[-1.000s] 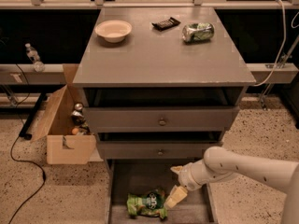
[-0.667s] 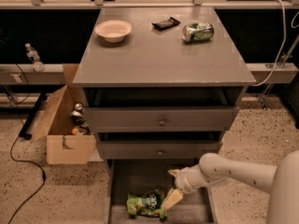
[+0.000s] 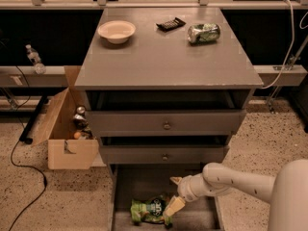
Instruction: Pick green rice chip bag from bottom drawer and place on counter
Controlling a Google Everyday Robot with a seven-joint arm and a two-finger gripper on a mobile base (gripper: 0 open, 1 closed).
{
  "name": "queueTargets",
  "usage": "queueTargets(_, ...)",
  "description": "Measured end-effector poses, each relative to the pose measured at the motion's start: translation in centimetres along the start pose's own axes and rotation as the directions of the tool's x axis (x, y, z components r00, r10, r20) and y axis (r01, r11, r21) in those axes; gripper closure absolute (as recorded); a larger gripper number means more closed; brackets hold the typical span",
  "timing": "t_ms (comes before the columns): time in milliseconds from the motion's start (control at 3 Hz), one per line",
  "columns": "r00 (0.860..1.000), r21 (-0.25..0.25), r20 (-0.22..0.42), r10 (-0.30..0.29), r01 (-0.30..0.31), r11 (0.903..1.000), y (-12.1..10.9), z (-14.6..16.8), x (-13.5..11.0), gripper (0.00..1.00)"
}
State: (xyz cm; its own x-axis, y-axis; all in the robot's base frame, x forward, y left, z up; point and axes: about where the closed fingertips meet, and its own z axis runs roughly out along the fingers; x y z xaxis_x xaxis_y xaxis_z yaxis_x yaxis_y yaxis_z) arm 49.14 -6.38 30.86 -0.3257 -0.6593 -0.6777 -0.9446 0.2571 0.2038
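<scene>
The green rice chip bag (image 3: 148, 210) lies on the floor of the open bottom drawer (image 3: 126, 186), near its front. My gripper (image 3: 174, 202) reaches down into the drawer from the right on a white arm; its tan fingers are open over the bag's right end. The counter (image 3: 166, 57) is the grey cabinet top above.
On the counter stand a white bowl (image 3: 116, 31), a dark flat object (image 3: 171, 24) and a green-and-silver can (image 3: 203, 32) lying on its side. Two knobbed drawers (image 3: 166, 125) sit above the bottom drawer. An open cardboard box (image 3: 67, 129) with items stands left of the cabinet; a black cable (image 3: 19, 162) lies on the floor.
My arm has drawn in toward the left and lower into the drawer, bringing the gripper over the bag's right end. The bag has not visibly moved.
</scene>
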Motion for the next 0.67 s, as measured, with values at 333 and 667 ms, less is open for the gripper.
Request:
queueTargets(333, 0.998, -0.064, 0.029, -0.048, 0.050, 0.9967, 0.2, 2.9, 0.3, 0.00)
queueTargets(667, 0.991, -0.099, 0.062, -0.118, 0.124, 0.9874, 0.2, 5.3, 0.7, 0.00)
